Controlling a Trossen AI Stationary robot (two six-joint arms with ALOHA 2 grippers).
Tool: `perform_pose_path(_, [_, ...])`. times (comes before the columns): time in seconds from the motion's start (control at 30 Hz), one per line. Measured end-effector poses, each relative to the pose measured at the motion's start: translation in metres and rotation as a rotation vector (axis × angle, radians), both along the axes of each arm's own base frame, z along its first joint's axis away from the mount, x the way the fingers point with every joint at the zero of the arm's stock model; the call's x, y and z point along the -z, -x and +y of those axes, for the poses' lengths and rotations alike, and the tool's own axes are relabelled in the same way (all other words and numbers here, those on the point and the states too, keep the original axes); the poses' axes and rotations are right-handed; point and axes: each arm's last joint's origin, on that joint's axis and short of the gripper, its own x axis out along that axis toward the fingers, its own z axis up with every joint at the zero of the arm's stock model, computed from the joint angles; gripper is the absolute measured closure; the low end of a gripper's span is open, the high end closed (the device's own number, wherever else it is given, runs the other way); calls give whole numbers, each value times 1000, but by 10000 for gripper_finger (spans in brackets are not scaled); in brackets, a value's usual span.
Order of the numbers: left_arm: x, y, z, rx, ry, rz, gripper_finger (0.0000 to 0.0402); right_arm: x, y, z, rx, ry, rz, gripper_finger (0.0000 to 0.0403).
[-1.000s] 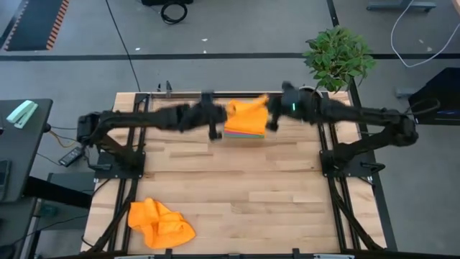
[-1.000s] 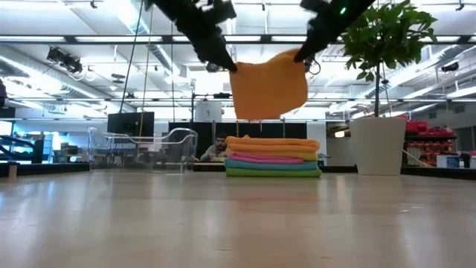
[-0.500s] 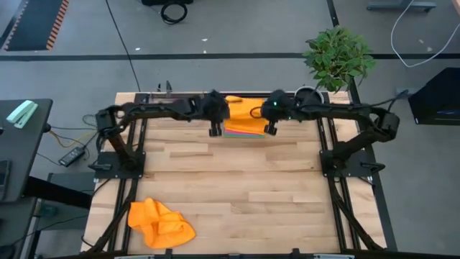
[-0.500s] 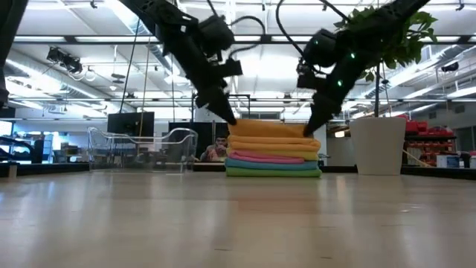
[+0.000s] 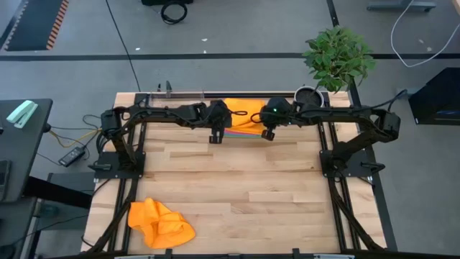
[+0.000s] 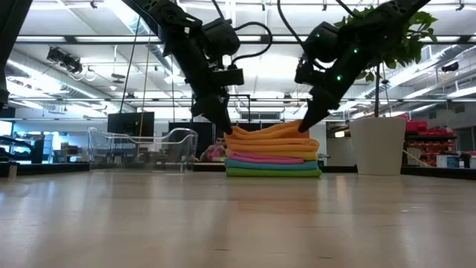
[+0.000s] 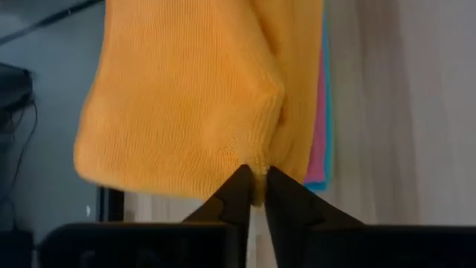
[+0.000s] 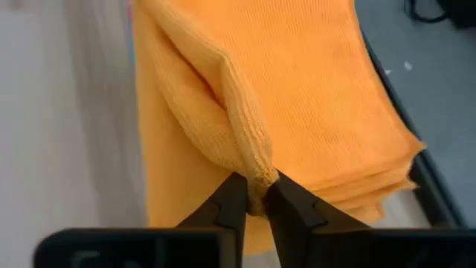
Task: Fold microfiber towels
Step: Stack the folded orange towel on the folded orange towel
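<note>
Two dark arms meet over the far edge of the worktop (image 5: 237, 187), one at each end of a stack of folded towels (image 6: 273, 158) whose layers show green, blue, pink, yellow and orange. On top lies an orange towel (image 5: 241, 114), slightly rumpled, its far part hanging past the stack's far side. The left claw (image 7: 253, 195) pinches a bunched bit of this orange towel's edge at the stack's left end, fingers nearly together with only the thin fold between them. The right claw (image 8: 255, 197) grips a raised ridge of the same cloth at the right end, likewise nearly closed on the fabric. A second, crumpled orange towel (image 5: 161, 223) sits well apart at the near left corner. A clear plastic tray (image 6: 141, 149) stands left of the stack, a potted plant (image 6: 379, 89) to its right.
</note>
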Motion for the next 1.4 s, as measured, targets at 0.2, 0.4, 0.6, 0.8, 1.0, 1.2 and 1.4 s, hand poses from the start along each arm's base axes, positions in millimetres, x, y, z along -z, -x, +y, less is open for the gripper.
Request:
perform_pose_path(0.2, [1, 2, 2, -35, 14, 5, 291, -12, 1, 3, 14, -97, 44, 301])
perform_pose_path(0.4, [1, 0, -3, -39, 40, -8, 229, -11, 10, 5, 35, -166, 152, 234])
perform_pose_path(0.6, [-32, 6, -4, -59, 47, -36, 189, -48, 12, 3, 53, -145, 33, 191])
perform_pose_path(0.8, [-43, 29, 40, -213, 259, -300, 235, -52, 10, -17, 234, -201, -181, 322])
perform_pose_path(1.0, [-21, 33, 51, -200, 409, -414, 386, -17, 1, -22, 245, -306, -159, 394])
perform_pose_path(1.2, [-11, 26, 35, -161, 411, -394, 393, 1, 3, -12, 227, -339, -113, 400])
perform_pose_path(1.4, [-10, 26, 30, -155, 420, -376, 385, -3, 7, -8, 235, -352, -105, 401])
